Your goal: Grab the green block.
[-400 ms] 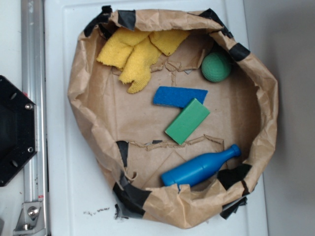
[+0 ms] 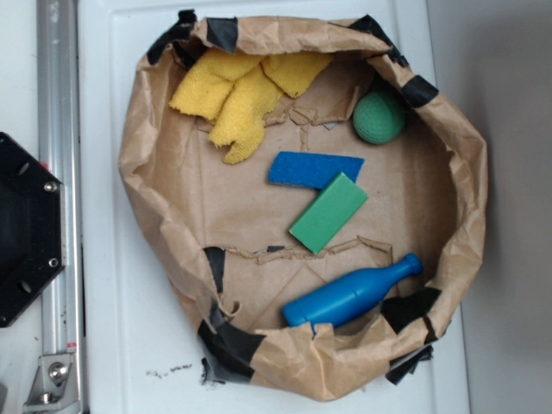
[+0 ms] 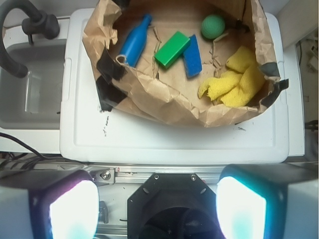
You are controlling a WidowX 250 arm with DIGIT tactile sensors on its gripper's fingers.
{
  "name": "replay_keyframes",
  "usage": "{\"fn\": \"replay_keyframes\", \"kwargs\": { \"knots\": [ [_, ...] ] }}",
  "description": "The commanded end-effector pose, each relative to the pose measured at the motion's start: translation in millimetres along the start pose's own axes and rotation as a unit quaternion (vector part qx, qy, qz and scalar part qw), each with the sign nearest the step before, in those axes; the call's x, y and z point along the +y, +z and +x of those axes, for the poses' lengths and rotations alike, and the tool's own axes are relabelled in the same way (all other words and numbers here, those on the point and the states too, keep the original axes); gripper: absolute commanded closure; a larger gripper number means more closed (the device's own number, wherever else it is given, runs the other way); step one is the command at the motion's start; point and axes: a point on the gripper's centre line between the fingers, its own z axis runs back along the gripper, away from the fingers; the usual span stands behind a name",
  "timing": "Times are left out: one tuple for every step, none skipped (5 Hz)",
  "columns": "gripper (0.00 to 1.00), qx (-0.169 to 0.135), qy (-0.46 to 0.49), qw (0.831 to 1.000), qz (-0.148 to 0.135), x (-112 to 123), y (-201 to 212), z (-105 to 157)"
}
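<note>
While hanging high above the desk [image 3: 169, 144] edge, claw [image 3: 158, 209] sits wide apart, holding nothing. Green block [image 3: 172, 49] lies far ahead of claw and a bit to one side, flat on the floor of the brown paper bag [image 3: 164, 102]. Touches the blue block [image 3: 192, 55] along one edge. Long side runs slanted, not straight ahead. Blue bottle [image 3: 134, 41] rests beside it, green ball [image 3: 213, 26] farther back. Probably needs a long reach forward and down, plus a twist to match the slant.

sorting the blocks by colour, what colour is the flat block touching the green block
Blue. The blue block lies against the green block, clearest in the exterior view.
</note>
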Motion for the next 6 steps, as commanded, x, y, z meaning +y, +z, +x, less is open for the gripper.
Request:
{"fn": "replay_keyframes", "kwargs": {
  "knots": [
    [0.0, -0.128, 0.087, 0.988, 0.017, 32, -53, 40],
    [0.0, -0.153, 0.141, 0.978, 0.016, 37, -78, 62],
    [0.0, -0.133, 0.217, 0.967, 0.007, 37, -104, 92],
    [0.0, -0.105, 0.224, 0.969, 0.004, 37, -123, 123],
    [0.0, -0.085, 0.264, 0.961, 0.023, 45, -155, 148],
    [0.0, -0.062, 0.274, 0.959, 0.028, 55, -188, 156]
  ]
}}
